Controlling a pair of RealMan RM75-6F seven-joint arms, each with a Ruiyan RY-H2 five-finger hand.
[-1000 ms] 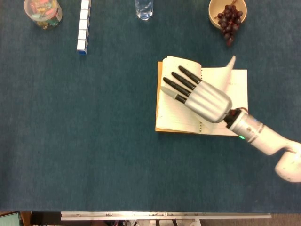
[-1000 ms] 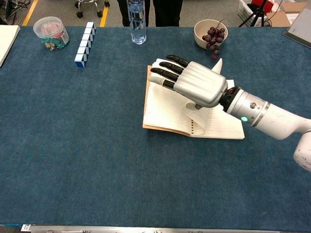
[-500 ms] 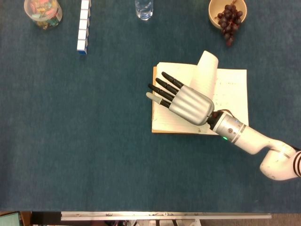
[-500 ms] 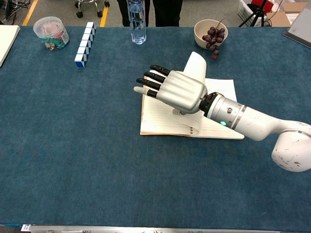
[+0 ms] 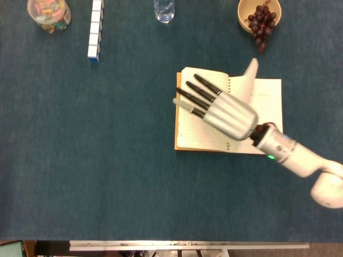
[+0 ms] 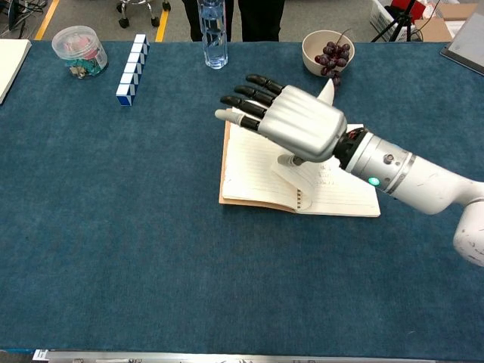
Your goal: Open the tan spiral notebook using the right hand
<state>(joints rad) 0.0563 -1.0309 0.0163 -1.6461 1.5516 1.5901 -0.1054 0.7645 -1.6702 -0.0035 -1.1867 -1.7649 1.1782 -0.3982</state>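
Note:
The tan spiral notebook [image 5: 193,134] [image 6: 253,174] lies open on the blue table, lined pages facing up and the tan cover showing as a thin rim at the left. My right hand [image 5: 222,112] [image 6: 295,125] hovers over its left page, palm down, fingers straight and spread toward the far left. Nothing is held in the fingers. One loose page [image 5: 249,75] [image 6: 327,92] stands up from the spiral behind the hand; whether the thumb beneath touches it is hidden. My left hand appears in neither view.
Along the far edge stand a bowl of grapes [image 5: 259,16] [image 6: 325,51], a water bottle [image 5: 164,9] [image 6: 213,34], a row of blue-and-white blocks [image 5: 95,29] [image 6: 130,59] and a clear jar [image 5: 49,14] [image 6: 78,51].
My right hand swept left across the notebook, then drew back right and rose. The standing page curled wide and has narrowed again. The notebook slid slightly left.

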